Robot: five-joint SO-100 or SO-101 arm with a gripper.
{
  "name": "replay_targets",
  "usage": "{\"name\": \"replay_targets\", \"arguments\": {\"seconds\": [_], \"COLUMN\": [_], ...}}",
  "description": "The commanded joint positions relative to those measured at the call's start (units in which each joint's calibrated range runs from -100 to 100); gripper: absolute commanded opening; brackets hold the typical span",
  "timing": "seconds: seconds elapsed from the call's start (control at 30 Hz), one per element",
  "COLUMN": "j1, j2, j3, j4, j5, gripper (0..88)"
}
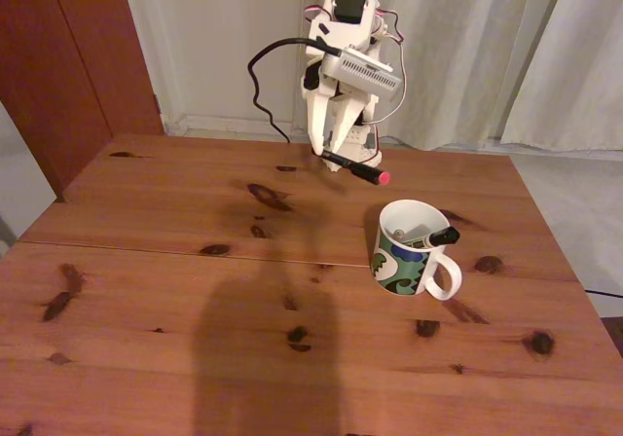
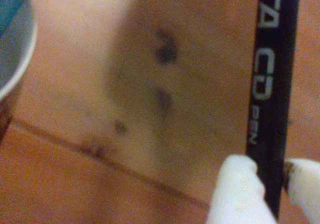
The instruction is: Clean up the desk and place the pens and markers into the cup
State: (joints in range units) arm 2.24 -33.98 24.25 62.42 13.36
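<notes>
The gripper (image 2: pixel 270 181) clamps the black pen (image 2: pixel 272 84) near one end, lifted off the tabletop (image 1: pixel 146 290) so it can drop into the cup (image 1: pixel 409 261) ahead.

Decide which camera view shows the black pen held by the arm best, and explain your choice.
The fixed view: the whole black pen shows, red tip included, held above the desk. The wrist view gives a blurred stretch of its printed barrel between the white fingers.

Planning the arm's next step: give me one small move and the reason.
Probably carry the black pen sideways toward the cup. The gripper is shut on it, lifted off the desk, with the cup nearer the camera and rightward in the fixed view.
</notes>
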Motion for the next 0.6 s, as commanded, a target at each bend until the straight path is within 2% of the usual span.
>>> {"name": "replay_targets", "arguments": {"seconds": [0.0, 0.1, 0.27, 0.57], "j1": [-1.7, -3.0, -5.1, -10.3], "j2": [-5.2, -7.8, -12.0, -19.8], "j3": [5.7, 11.2, 17.0, 26.1], "j4": [-10.1, -16.8, -26.3, -32.8], "j5": [-0.4, -0.5, -3.3, -3.4], "gripper": [0.6, 0.7, 0.9, 0.9]}}
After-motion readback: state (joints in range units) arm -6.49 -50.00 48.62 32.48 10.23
